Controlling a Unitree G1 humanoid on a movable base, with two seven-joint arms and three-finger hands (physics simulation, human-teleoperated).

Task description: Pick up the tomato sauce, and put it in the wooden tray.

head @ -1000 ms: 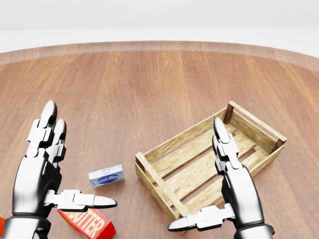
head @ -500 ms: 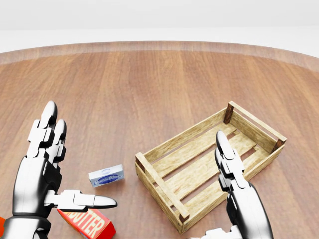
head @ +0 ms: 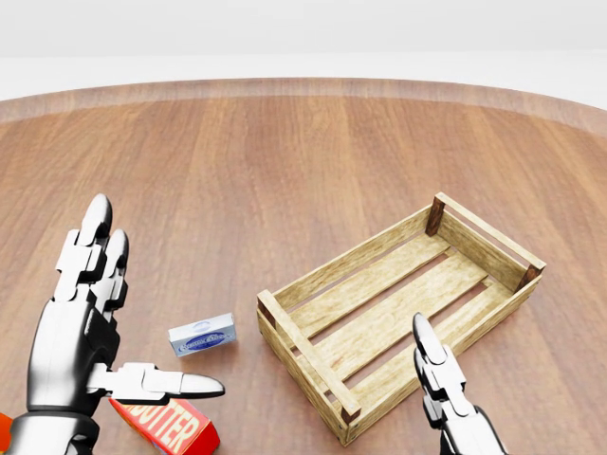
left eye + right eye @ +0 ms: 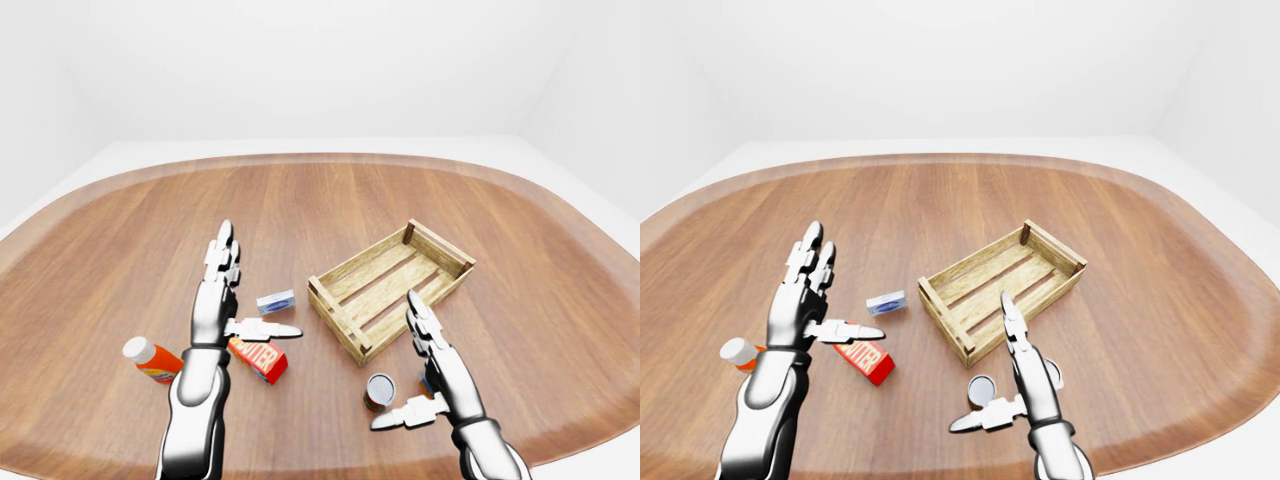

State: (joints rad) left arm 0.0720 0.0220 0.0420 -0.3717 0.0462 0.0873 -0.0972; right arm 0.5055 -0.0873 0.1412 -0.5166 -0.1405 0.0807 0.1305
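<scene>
Right robot hand (image 4: 445, 380): open, fingers straight and thumb out to the side, holding nothing. It hangs below the tray's (image 4: 362, 258) near corner in the left-eye view, clear of the tray.

Left robot hand (image 4: 215, 310): likewise spread flat, thumb pointing toward the tray, nothing in its grasp. It stands well to the tray's left.

Sauce can (image 4: 379, 391): a short upright cylinder with a pale grey lid and a dark reddish-brown side. It stands on the tabletop (image 4: 300, 210) below the tray's near corner, just beside the right robot hand's thumb. Whether the thumb touches it cannot be told. It is outside the tray.

Second can (image 4: 1051, 373): pale lid, largely hidden behind the right robot hand, also below the tray.

Left of the tray:
- a small blue-and-white box (image 4: 276, 301), nearest the tray;
- a red butter box (image 4: 258, 358), beneath the left robot hand's thumb;
- an orange bottle (image 4: 152, 360) with a white cap, lying tilted, farthest from the tray.

Tray: slatted wood, set askew, nothing inside it.

Differences between views: the head view shows only the fingers (image 3: 432, 365) of the right robot hand at its lower edge and neither can. It cuts the butter box at the bottom and shows only a sliver of the bottle. The eye views show both cans, both arms and most of the oval tabletop.
</scene>
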